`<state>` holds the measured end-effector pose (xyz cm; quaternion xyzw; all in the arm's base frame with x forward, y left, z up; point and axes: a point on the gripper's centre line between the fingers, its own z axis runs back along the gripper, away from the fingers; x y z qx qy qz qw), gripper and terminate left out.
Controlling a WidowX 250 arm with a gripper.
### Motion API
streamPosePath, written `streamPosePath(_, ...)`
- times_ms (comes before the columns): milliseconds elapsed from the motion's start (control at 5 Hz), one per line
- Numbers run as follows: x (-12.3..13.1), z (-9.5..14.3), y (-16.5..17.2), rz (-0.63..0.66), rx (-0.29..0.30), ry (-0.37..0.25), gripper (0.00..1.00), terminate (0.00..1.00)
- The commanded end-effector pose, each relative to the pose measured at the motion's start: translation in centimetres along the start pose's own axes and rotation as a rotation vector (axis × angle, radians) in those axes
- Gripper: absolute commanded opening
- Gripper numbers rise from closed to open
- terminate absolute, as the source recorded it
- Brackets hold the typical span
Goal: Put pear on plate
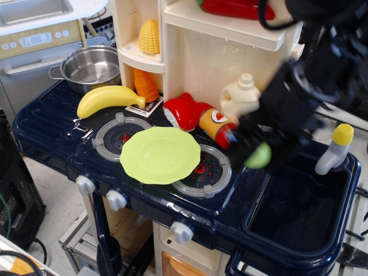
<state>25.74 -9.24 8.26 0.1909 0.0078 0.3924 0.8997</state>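
Light-green pear [259,155], small and rounded, was held at the tip of the dark gripper [256,150], which was closed on it, the fingers themselves lost in motion blur so their exact spread could not be read. Fruit was carried in the air above the stovetop's right edge, between the sink basin [299,207] and the right burner [202,171], touching neither. Lime-green plate [160,155], round and flat with a wavy rim, lay across both burners, empty, to the left of the gripper in the picture and lower than the fruit; judged, the coming move would be a short carry that way and a descent onto the plate's bare middle. Pear's long axis: not determinable, only part of its body showing below the gripper. Arm [299,98]: blurred, cut off at the top and right edges. Red-capped bottle [220,127] lay just beside the travel line, a possible snag.
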Motion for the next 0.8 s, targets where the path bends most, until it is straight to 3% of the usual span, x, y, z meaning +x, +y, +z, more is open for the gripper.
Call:
streamPosePath(0,5.8,0.8,6.9,-0.111,-0.023,-0.088,0.0,0.0)
streamPosePath(200,8.4,-3.3,7.5,-0.137,-0.091,-0.049,0.0,0.0)
streamPosePath(400,8.8,-5.3,5.6,-0.149,-0.127,-0.053,0.0,0.0)
streamPosePath(600,8.8,-5.9,4.1,-0.156,-0.171,-0.054,0.0,1.0)
